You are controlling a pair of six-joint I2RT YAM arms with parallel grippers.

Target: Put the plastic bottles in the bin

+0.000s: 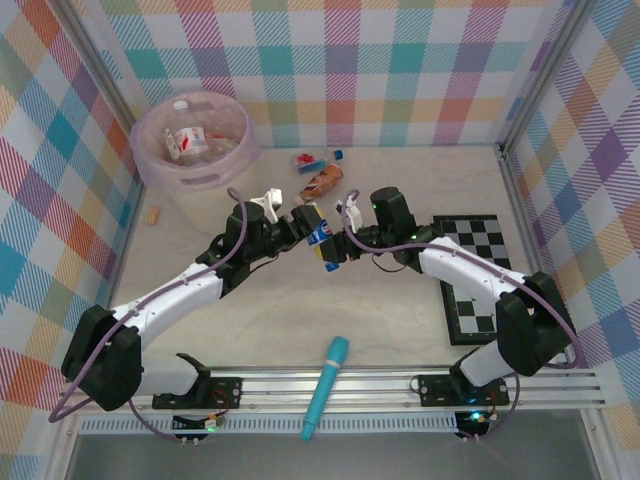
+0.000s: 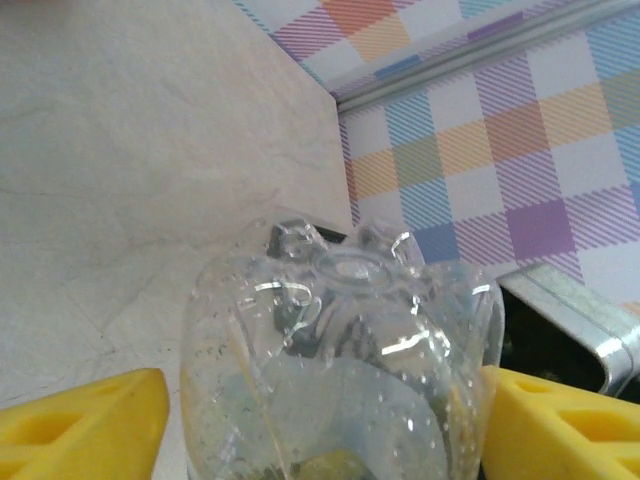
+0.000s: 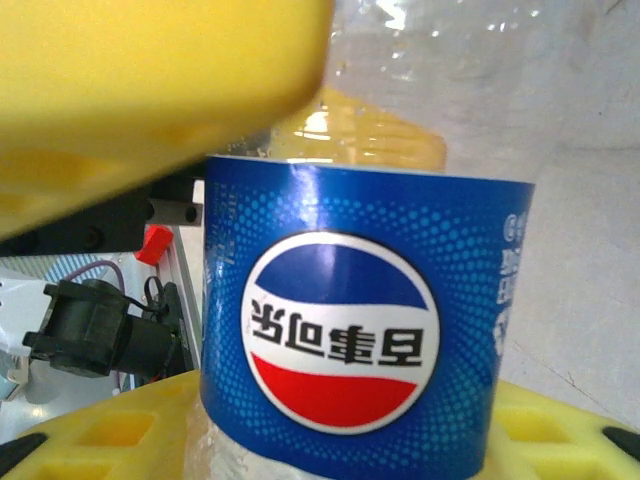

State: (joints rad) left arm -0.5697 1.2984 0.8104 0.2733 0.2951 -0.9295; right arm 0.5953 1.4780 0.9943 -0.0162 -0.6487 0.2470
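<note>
Pepsi bottle (image 1: 325, 247), clear with a blue label: located mid-table between both arms, well apart from the bin (image 1: 190, 180), probably for hand-over toward the bin side. Right gripper (image 1: 345, 238) is pinched on its labelled middle. Left gripper (image 2: 325, 410) brackets its base; whether it grips cannot be told.

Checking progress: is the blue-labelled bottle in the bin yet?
Out: the blue-labelled bottle is mid-table, apart from the bin at far left.

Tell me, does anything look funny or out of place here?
The long teal tube lies across the metal rail at the near edge of the table, poking off it, so it looks stray. By the far wall a brown bottle lies on its side beside small red and blue bits.
</note>
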